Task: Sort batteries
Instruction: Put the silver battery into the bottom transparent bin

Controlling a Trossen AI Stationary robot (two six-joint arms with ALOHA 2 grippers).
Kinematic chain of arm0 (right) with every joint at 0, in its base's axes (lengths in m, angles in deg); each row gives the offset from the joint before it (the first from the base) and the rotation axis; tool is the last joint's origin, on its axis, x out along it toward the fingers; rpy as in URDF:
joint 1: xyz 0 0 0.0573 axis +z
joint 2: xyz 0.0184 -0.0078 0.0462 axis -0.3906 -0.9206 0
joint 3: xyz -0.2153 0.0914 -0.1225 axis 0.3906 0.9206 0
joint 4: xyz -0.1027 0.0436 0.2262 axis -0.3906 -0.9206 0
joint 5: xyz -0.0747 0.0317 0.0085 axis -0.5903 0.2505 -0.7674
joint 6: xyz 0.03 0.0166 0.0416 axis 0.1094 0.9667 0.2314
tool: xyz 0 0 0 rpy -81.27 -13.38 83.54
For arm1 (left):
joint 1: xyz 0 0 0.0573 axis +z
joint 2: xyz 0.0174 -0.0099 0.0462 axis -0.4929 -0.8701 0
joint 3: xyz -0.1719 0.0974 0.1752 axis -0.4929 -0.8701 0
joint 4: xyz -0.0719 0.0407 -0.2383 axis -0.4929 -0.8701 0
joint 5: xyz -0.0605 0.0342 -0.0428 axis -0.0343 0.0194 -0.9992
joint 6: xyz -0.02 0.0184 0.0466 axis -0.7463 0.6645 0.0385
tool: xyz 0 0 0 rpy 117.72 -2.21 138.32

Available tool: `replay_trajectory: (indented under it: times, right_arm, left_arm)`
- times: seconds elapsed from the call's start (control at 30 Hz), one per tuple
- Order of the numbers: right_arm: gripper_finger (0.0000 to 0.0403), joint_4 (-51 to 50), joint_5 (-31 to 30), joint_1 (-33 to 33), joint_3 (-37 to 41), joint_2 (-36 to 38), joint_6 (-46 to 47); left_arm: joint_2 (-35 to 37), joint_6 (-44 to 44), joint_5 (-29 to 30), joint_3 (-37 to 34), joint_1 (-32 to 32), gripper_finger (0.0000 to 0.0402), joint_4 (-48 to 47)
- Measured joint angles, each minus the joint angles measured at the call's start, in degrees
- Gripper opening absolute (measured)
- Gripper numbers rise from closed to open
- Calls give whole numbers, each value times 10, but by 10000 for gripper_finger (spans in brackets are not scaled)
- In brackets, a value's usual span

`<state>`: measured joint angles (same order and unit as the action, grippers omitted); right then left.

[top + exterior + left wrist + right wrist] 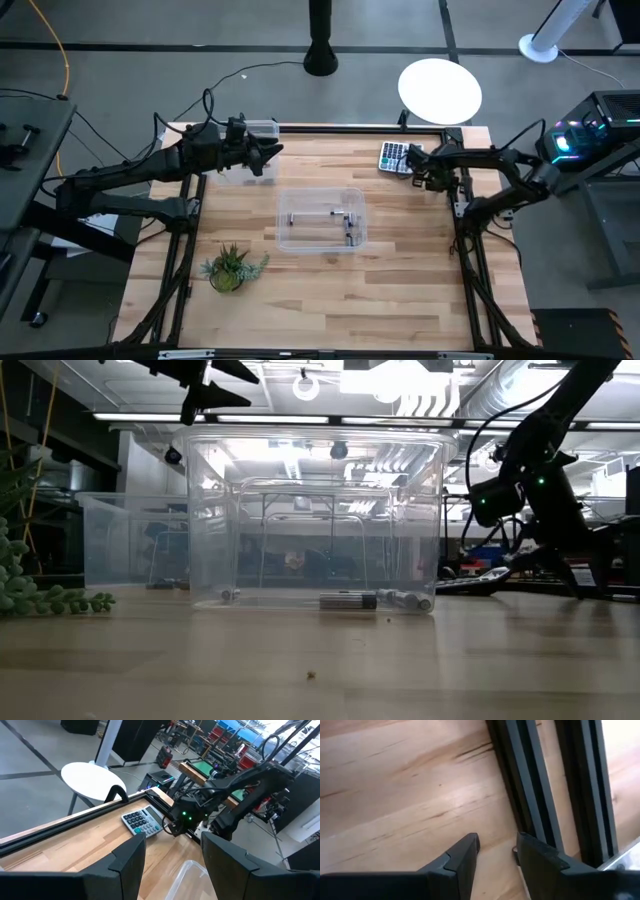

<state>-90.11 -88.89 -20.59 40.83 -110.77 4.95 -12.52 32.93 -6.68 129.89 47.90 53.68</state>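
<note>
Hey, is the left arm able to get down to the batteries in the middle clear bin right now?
Probably yes. The middle bin has no lid, and nothing sits between the open left gripper, raised just behind it, and the batteries.

Bright overhead ceiling lights (400, 400) glare; right wrist view slightly blurred.

The batteries (349, 226) in the clear bin (322, 193) were plainly visible (several separate cylinders); the plant (30, 595) was cut off at the low view's left edge.
</note>
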Motion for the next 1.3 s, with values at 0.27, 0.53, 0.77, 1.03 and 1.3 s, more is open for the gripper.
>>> replay_trajectory:
  times: [0.27, 0.53, 0.77, 1.03, 1.3]
  right_arm:
    - [139, -8, 76, -70, -1, 0, -109]
    - [139, -54, 173, -81, 0, -1, -133]
    - [139, -95, 247, -13, 4, -2, -126]
    - [139, -21, 351, 113, 0, -1, -75]
    - [139, -112, 258, 153, -24, 0, -24]
  left_arm:
    - [0, -16, 1, 0, 0, 184, 0]
    - [0, -45, -8, 0, 0, 184, 0]
    - [0, -56, -53, 0, -1, 184, -1]
    - [0, -56, -54, 0, -6, 184, -5]
    - [0, -56, -54, 0, -5, 184, -6]
